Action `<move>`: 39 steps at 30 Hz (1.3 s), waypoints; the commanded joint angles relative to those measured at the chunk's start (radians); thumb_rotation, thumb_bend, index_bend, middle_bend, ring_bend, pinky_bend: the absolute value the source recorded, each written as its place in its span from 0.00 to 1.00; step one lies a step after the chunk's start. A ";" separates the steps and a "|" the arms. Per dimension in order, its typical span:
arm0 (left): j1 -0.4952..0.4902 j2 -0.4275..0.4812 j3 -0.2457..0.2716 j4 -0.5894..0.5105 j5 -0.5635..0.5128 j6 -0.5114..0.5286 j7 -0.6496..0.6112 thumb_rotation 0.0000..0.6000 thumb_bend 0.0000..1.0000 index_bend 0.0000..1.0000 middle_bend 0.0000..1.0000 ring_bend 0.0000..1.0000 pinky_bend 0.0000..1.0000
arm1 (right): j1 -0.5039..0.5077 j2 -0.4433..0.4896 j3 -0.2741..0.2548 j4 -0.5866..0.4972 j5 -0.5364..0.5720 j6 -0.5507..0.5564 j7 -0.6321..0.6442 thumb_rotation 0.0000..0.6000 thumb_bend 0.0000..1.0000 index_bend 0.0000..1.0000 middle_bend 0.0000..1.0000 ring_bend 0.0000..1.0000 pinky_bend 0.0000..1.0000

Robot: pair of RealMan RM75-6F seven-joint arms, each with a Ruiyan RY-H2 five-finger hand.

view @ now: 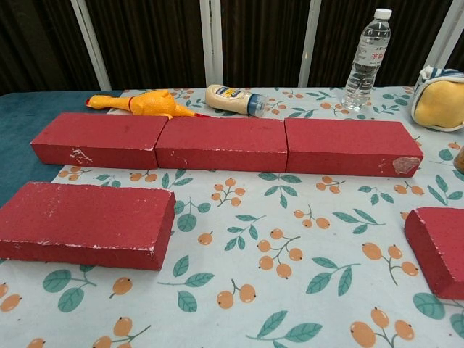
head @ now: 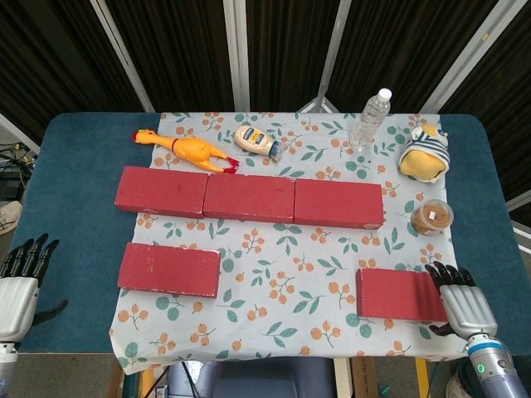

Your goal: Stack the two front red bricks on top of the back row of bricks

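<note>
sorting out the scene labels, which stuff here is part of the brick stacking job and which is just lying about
Job:
front left brick
front right brick
back row of bricks
right hand, over the front right brick's end

Lying about:
rubber chicken
mayonnaise bottle
water bottle
plush toy
small jar

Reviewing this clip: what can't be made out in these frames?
- Right robot hand: head view cannot settle whether its fingers touch the front right brick.
- That brick's right end: cut by the chest view's edge.
- Water bottle label: too small.
- Both hands: outside the chest view.
</note>
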 commanded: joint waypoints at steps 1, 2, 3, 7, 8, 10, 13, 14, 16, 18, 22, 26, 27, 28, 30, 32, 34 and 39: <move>-0.002 -0.001 -0.001 0.000 -0.002 -0.003 0.003 1.00 0.00 0.03 0.00 0.00 0.10 | 0.017 -0.020 0.002 0.009 0.034 -0.016 -0.020 1.00 0.11 0.00 0.00 0.00 0.00; -0.002 -0.002 -0.001 0.000 -0.004 -0.005 0.005 1.00 0.00 0.03 0.00 0.00 0.10 | 0.021 -0.026 0.001 0.012 0.042 -0.019 -0.026 1.00 0.11 0.00 0.00 0.00 0.00; -0.003 -0.003 -0.001 0.000 -0.005 -0.006 0.007 1.00 0.00 0.03 0.00 0.00 0.10 | 0.025 -0.032 0.000 0.014 0.050 -0.021 -0.032 1.00 0.11 0.00 0.00 0.00 0.00; -0.004 -0.004 -0.003 -0.001 -0.009 -0.007 0.012 1.00 0.00 0.03 0.00 0.00 0.10 | 0.035 -0.059 0.001 0.025 0.074 -0.013 -0.055 1.00 0.11 0.00 0.00 0.00 0.00; -0.004 -0.004 -0.004 -0.001 -0.009 -0.006 0.012 1.00 0.00 0.03 0.00 0.00 0.10 | 0.036 -0.065 0.001 0.026 0.079 -0.010 -0.060 1.00 0.11 0.00 0.00 0.00 0.00; -0.003 -0.005 -0.005 -0.001 -0.010 -0.003 0.010 1.00 0.00 0.03 0.00 0.00 0.10 | 0.040 -0.076 0.000 0.029 0.087 -0.005 -0.071 1.00 0.11 0.00 0.00 0.00 0.00; -0.001 -0.005 -0.006 0.001 -0.008 0.003 0.006 1.00 0.00 0.03 0.00 0.00 0.10 | 0.047 -0.092 -0.003 0.032 0.100 0.000 -0.087 1.00 0.11 0.00 0.00 0.00 0.00; -0.001 -0.005 -0.006 0.002 -0.008 0.003 0.006 1.00 0.00 0.03 0.00 0.00 0.10 | 0.050 -0.096 -0.004 0.032 0.104 -0.001 -0.092 1.00 0.11 0.00 0.00 0.00 0.00; -0.002 -0.005 -0.005 0.002 -0.008 0.000 0.005 1.00 0.00 0.03 0.00 0.00 0.10 | 0.055 -0.105 -0.005 0.035 0.115 -0.001 -0.102 1.00 0.11 0.00 0.00 0.00 0.00; -0.002 -0.005 -0.005 0.002 -0.007 0.001 0.005 1.00 0.00 0.03 0.00 0.00 0.10 | 0.062 -0.118 -0.006 0.040 0.126 0.001 -0.115 1.00 0.11 0.00 0.00 0.00 0.00; -0.002 -0.006 -0.006 0.003 -0.008 0.002 0.004 1.00 0.00 0.03 0.00 0.00 0.10 | 0.075 -0.138 -0.007 0.045 0.144 0.000 -0.136 1.00 0.11 0.00 0.00 0.00 0.00; -0.003 -0.007 -0.005 0.003 -0.008 -0.001 0.008 1.00 0.00 0.03 0.00 0.00 0.10 | 0.090 -0.155 -0.007 0.044 0.166 0.004 -0.161 1.00 0.11 0.00 0.00 0.00 0.00; -0.003 -0.007 -0.005 0.003 -0.007 -0.001 0.008 1.00 0.00 0.03 0.00 0.00 0.10 | 0.093 -0.158 -0.006 0.044 0.172 0.007 -0.166 1.00 0.11 0.00 0.00 0.00 0.00; -0.004 -0.007 -0.005 0.003 -0.007 -0.001 0.009 1.00 0.00 0.03 0.00 0.00 0.10 | 0.096 -0.162 -0.006 0.044 0.177 0.008 -0.171 1.00 0.11 0.00 0.00 0.00 0.00; -0.003 -0.008 -0.004 0.003 -0.007 -0.001 0.010 1.00 0.00 0.03 0.00 0.00 0.10 | 0.102 -0.169 -0.005 0.044 0.186 0.011 -0.182 1.00 0.11 0.00 0.00 0.00 0.00; -0.003 -0.007 -0.005 0.002 -0.008 0.000 0.008 1.00 0.00 0.03 0.00 0.00 0.10 | 0.109 -0.174 -0.005 0.043 0.195 0.013 -0.193 1.00 0.11 0.00 0.00 0.00 0.00; -0.001 -0.006 -0.005 0.003 -0.009 0.004 0.007 1.00 0.00 0.03 0.00 0.00 0.10 | 0.117 -0.180 -0.004 0.042 0.208 0.014 -0.204 1.00 0.11 0.00 0.00 0.00 0.00; 0.000 -0.005 -0.005 0.002 -0.008 0.006 0.006 1.00 0.00 0.03 0.00 0.00 0.10 | 0.138 -0.191 -0.002 0.047 0.242 0.010 -0.227 1.00 0.11 0.00 0.00 0.00 0.00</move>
